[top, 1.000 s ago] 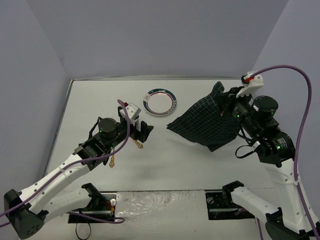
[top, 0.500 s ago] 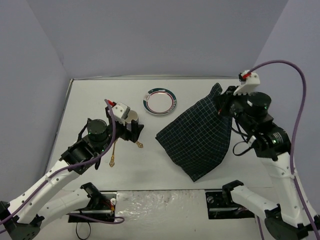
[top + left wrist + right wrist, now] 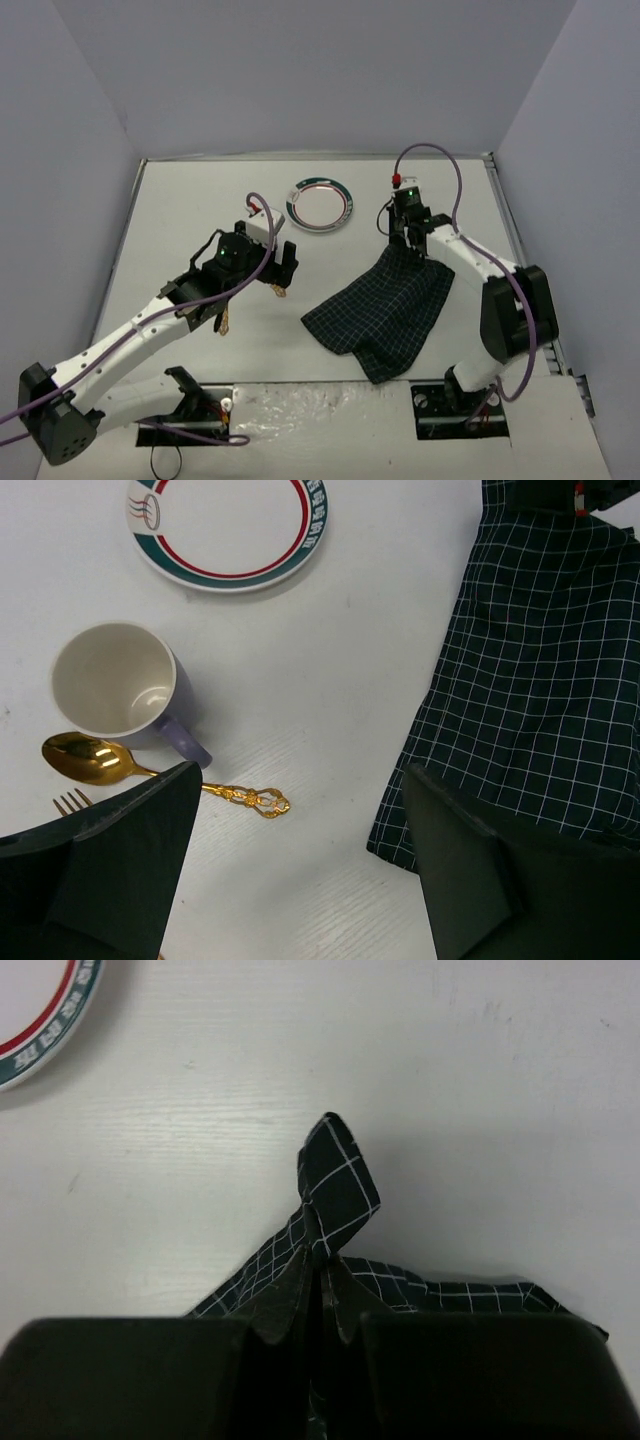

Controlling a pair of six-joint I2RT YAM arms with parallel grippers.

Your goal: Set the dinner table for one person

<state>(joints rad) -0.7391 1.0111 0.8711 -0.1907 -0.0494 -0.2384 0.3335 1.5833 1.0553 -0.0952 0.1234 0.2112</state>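
The white dinner table [image 3: 200, 200] holds a dark green checked cloth [image 3: 385, 305] spread right of centre. My right gripper [image 3: 408, 246] is shut on the cloth's far corner [image 3: 340, 1185], low over the table. A plate with a green and red rim [image 3: 320, 203] lies at the back centre. My left gripper [image 3: 300, 780] is open and empty, hovering over bare table between a gold spoon [image 3: 90, 760] and the cloth's edge [image 3: 550, 680]. A purple mug [image 3: 115, 685] stands upright beside the spoon. The tines of a gold fork [image 3: 68, 802] peek out by the left finger.
The plate also shows in the left wrist view [image 3: 228, 525] and the right wrist view [image 3: 40, 1020]. The spoon's handle [image 3: 278, 290] and the fork [image 3: 225, 320] lie under my left arm. Grey walls enclose the table on three sides.
My right arm has swung left and down, bringing the cloth from hanging at the right to lying on the table. My left gripper has come down slightly over the mug and spoon.
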